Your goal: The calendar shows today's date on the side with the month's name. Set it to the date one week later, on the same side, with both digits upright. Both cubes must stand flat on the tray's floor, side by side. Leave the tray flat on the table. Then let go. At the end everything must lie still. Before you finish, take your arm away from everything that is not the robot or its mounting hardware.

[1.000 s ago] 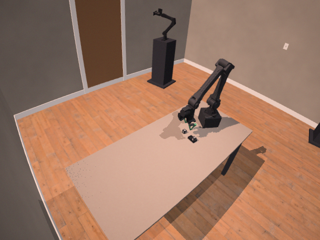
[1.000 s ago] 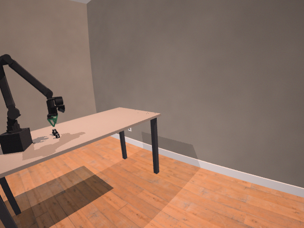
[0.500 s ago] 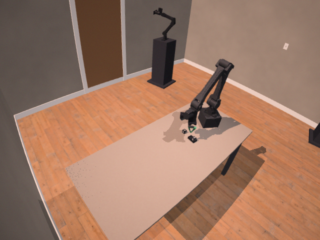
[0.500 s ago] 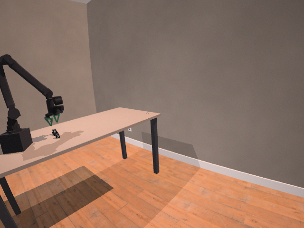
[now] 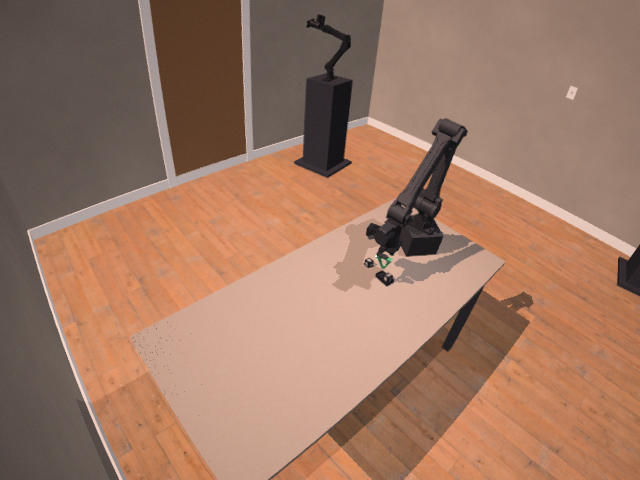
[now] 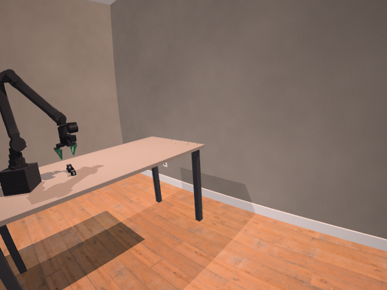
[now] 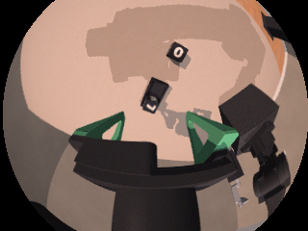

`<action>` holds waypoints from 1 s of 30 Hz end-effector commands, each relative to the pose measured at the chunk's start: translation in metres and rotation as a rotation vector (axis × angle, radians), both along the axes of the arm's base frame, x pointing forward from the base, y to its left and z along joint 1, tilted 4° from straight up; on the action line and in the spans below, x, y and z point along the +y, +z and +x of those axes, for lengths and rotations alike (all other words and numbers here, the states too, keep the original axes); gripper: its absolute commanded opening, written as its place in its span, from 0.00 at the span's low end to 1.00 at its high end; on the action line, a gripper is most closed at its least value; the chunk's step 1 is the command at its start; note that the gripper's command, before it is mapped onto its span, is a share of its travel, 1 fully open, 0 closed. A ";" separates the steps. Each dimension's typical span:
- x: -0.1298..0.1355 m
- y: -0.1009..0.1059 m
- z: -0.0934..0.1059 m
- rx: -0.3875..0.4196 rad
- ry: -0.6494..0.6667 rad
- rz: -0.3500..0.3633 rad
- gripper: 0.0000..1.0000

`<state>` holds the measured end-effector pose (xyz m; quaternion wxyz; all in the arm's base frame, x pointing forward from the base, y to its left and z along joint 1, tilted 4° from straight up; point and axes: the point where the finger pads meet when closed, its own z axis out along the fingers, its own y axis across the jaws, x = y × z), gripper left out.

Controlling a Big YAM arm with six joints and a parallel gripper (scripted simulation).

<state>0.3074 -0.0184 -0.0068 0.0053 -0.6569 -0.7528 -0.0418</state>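
Though fingers wide apart: tray (image 7: 154, 95) digits too blurry, cube (image 7: 177, 53) "0".

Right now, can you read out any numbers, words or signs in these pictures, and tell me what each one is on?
"0": on the upturned face of the loose cube lying on the table, wrist view.
White marks on the tray with the other cube: too blurred to read.
In the top and exterior views both are too small to read.
No other text anywhere.
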 end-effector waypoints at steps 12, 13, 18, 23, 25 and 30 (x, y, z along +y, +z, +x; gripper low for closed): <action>0.025 0.024 0.029 -0.037 -0.407 0.012 1.00; 0.025 0.024 0.029 -0.037 -0.413 0.012 1.00; 0.021 0.024 0.029 -0.037 -0.433 0.013 1.00; 0.021 0.024 0.030 -0.037 -0.433 0.014 0.44; 0.021 0.024 0.030 -0.037 -0.433 0.014 0.44; 0.021 0.024 0.030 -0.037 -0.431 0.014 0.44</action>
